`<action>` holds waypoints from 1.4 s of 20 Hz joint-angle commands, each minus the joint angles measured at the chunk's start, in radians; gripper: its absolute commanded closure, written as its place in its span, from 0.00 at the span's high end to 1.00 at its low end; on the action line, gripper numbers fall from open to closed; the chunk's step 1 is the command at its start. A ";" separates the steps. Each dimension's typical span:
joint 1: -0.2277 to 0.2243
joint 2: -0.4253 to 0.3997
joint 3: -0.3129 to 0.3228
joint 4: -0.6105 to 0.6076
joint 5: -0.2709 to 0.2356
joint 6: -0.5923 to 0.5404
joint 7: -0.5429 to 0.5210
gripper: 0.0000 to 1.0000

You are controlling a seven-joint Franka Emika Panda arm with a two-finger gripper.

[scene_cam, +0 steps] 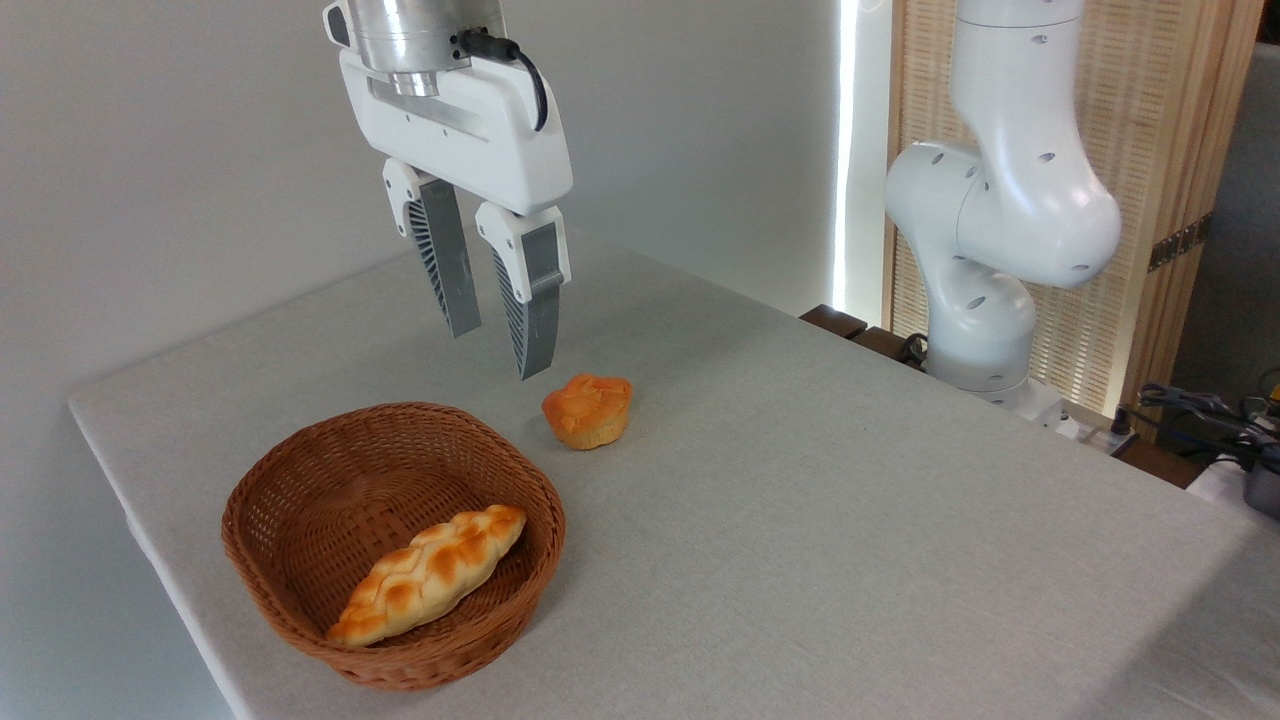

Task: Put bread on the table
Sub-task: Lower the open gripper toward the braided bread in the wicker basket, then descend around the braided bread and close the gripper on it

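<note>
Plain white wall behind, slatted wood screen at right w/ the arm's base in front. Table (800, 520) takes most of the view. Basket (395, 545) sits near the left front edge, bread (430, 572) lying diagonally inside, near the front wall. Gripper (500, 345) hangs above, empty, fingers apart. Small bun (588, 410) on the cloth beside the basket. Best approach, I'd say: drop straight down, pinch the loaf across its middle, clear the rim. No writing visible.

White arm (1010, 200), grey ribbed fingers (447, 260), black cable (530, 75).
</note>
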 commanded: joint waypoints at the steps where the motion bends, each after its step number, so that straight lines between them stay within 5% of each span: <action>1: -0.009 0.000 0.018 0.012 -0.011 -0.026 0.018 1.00; 11: -0.009 0.005 0.018 0.003 -0.015 0.006 0.015 1.00; 20: -0.012 0.031 0.015 -0.188 -0.020 0.331 -0.030 1.00; 24: -0.023 0.072 0.005 -0.259 -0.120 0.497 -0.108 1.00; 28: -0.035 0.085 0.004 -0.308 -0.101 0.562 -0.097 1.00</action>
